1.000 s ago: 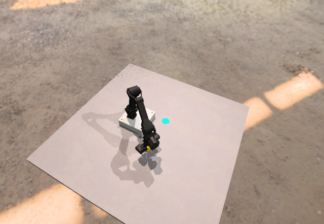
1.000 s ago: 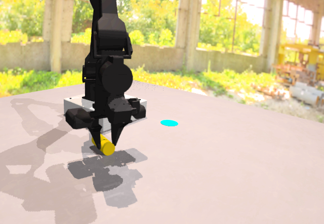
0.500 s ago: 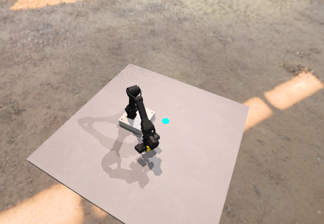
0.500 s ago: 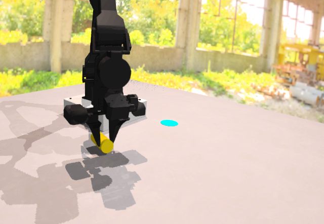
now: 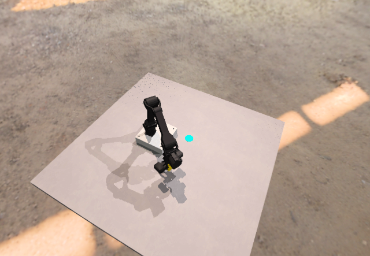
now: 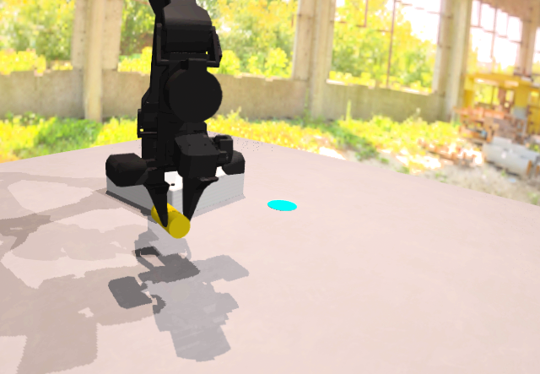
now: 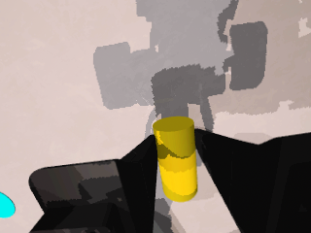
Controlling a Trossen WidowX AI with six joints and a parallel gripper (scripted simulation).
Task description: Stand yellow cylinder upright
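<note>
The yellow tall cylinder (image 5: 169, 167) (image 6: 178, 226) (image 7: 180, 177) is held on its side, roughly level, a little above the table top. Its shadow lies apart from it in the exterior view. My gripper (image 6: 176, 222) (image 7: 174, 137) is shut on the cylinder, with one finger on each side of it. In the top view the arm hides most of the fingers and the cylinder. The flat cyan circle (image 5: 189, 138) (image 6: 282, 205) lies on the table, to the right of the gripper in the top and exterior views. Part of it shows at the wrist view's left edge (image 7: 6, 206).
The white base block (image 5: 147, 143) (image 6: 131, 191) of the arm stands behind the gripper in the exterior view, left of the cyan circle. The pale square table top (image 5: 226, 169) (image 6: 370, 283) carries the arm's shadows around and in front of the gripper.
</note>
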